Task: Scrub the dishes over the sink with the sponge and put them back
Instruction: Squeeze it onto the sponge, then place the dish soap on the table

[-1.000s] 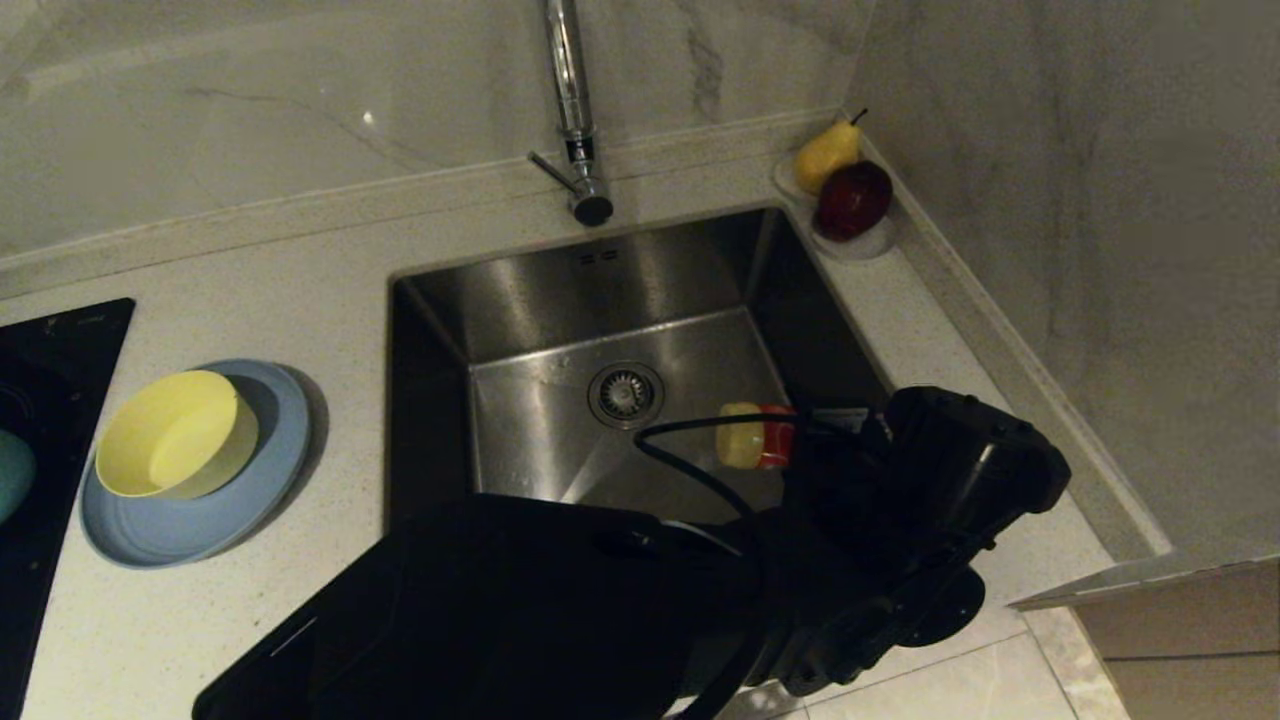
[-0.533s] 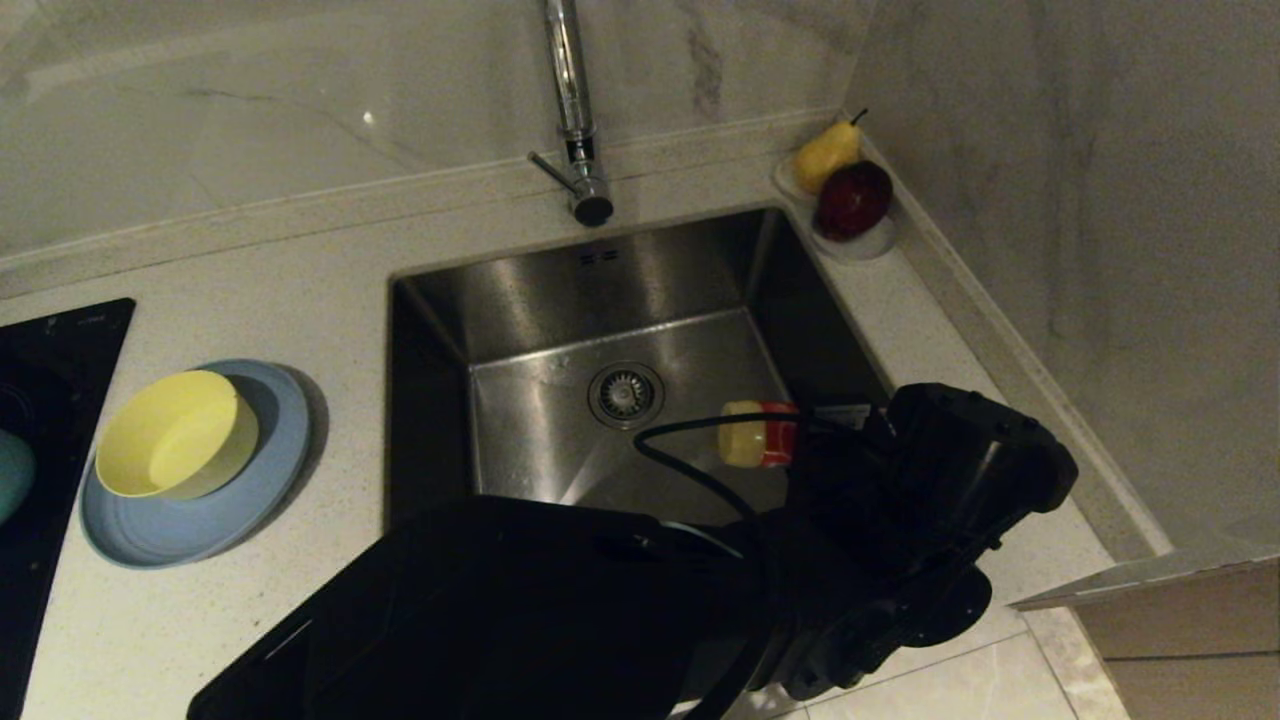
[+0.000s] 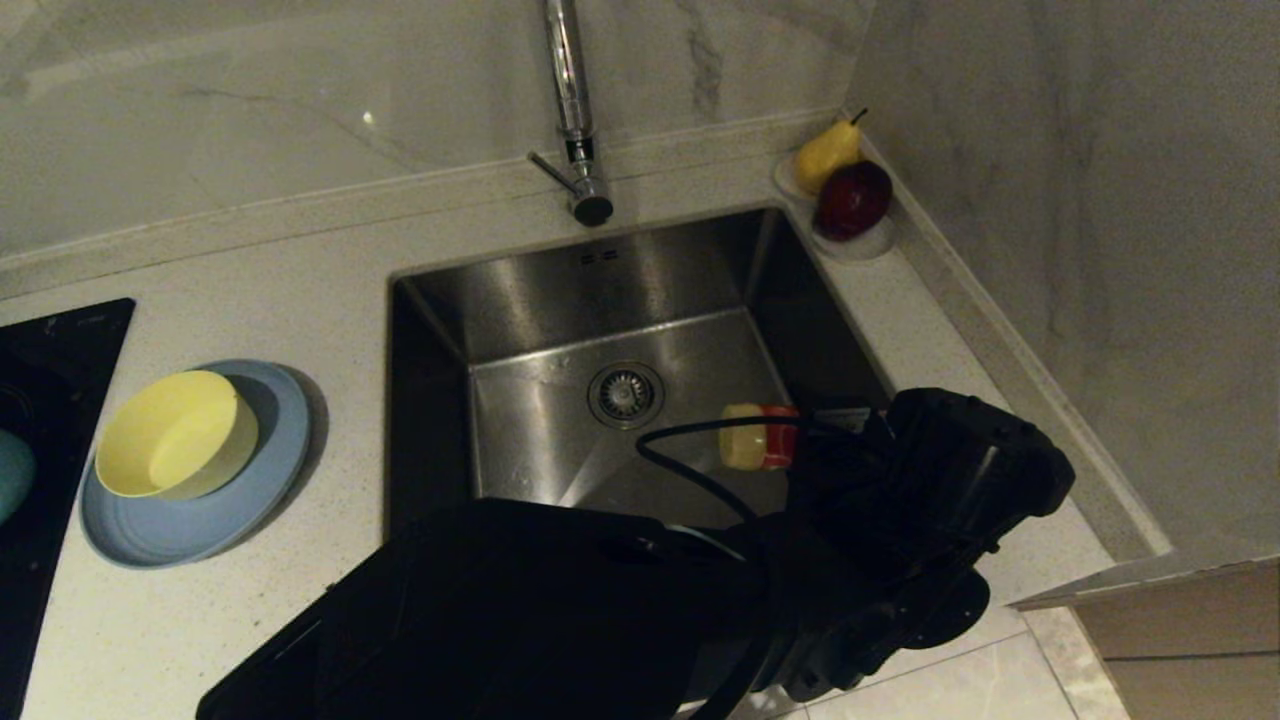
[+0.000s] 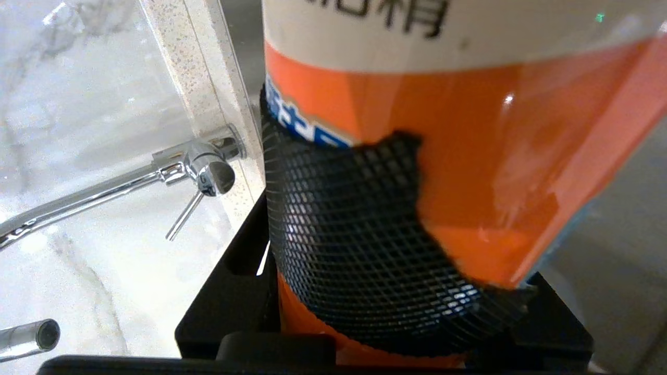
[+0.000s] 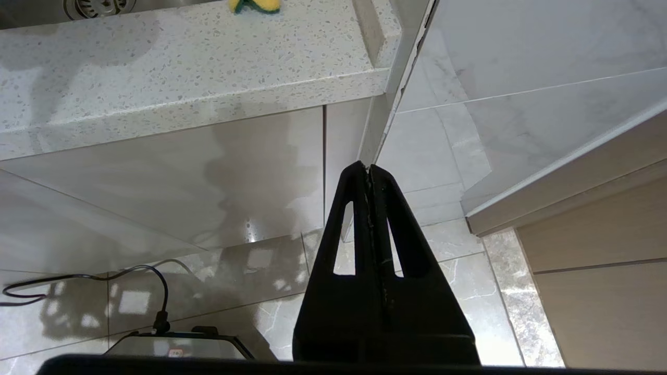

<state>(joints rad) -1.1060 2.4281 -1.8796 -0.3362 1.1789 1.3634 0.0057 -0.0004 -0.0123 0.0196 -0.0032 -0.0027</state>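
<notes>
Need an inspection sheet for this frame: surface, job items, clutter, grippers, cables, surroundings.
Surface: speckled pale countertop around a steel sink.
Job's things: yellow bowl sits on the blue plate; teal bowl at the head view's left edge on the black hob; sponge seen only from the right wrist, on the countertop by the sink.
Clutter: pear and red apple on a small white dish; orange bottle.
Grippers: left gripper over the sink, shut on the orange bottle; right gripper shut, empty, above counter level.
Cables: black cable looping at the left arm.
Surroundings: chrome tap, marble wall.
</notes>
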